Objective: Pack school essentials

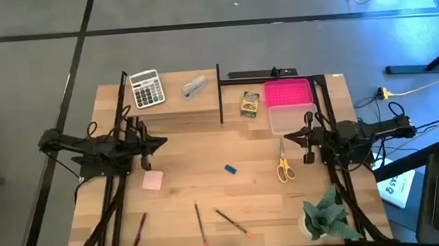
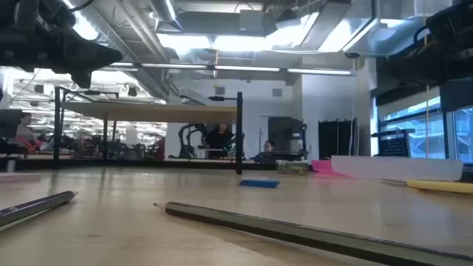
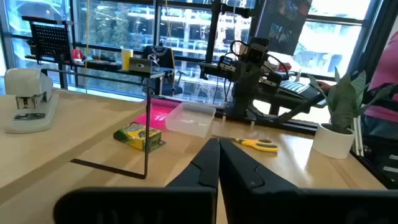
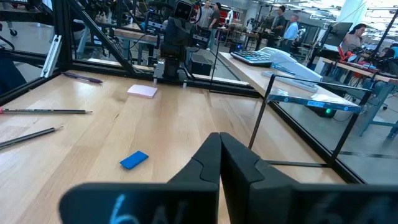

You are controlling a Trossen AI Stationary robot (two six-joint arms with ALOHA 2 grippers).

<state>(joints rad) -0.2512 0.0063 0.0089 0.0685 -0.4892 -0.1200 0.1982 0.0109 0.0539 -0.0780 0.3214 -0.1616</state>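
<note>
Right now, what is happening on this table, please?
Nothing is being handled. The left gripper and the right gripper both wait shut and empty at the table's sides. The scissors, blue eraser, pink note pad and three pencils lie loose on the wood. The crayon box sits beside the pink case, whose clear lid lies in front of it. Packing has not begun.

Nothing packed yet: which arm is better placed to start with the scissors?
Right. The scissors lie just beside the right gripper, close to the clear tray. The left gripper waits shut across the table, nearer the pink note pad.
</note>
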